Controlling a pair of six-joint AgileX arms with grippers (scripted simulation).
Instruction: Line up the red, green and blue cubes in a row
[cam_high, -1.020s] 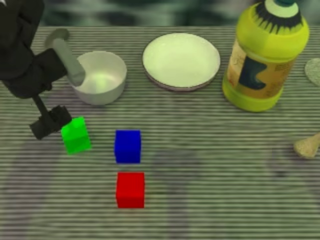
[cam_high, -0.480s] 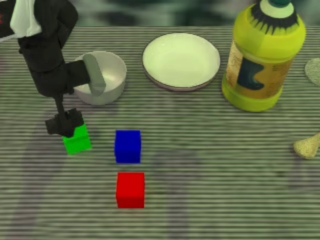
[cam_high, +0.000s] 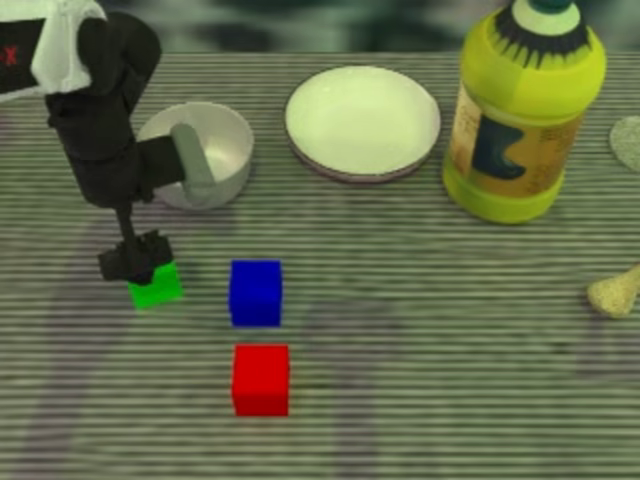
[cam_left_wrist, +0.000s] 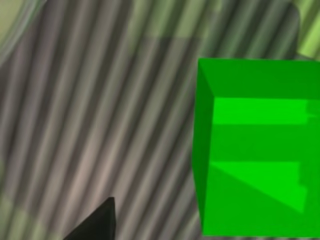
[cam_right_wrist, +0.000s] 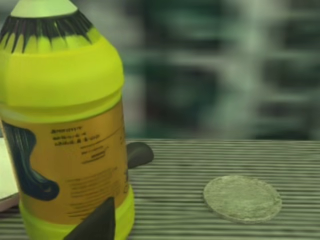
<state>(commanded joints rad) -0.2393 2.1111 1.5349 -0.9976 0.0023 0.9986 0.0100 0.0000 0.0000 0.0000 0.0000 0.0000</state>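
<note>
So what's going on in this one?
The left gripper is down over the green cube at the table's left, apparently going for a grasp. The blue cube sits to its right, and the red cube lies nearer the front edge, below the blue one, so no three-cube row exists yet. The right arm is out of the top view, parked near the yellow bottle.

I can read almost nothing here. The yellow bottle (cam_right_wrist: 62, 130) carries an orange label (cam_right_wrist: 80, 165) with a few lines of small dark print, too blurred for me to make out. On my left arm (cam_high: 95, 110), at the picture's edge, a black panel shows a red mark, perhaps an "X".
</note>
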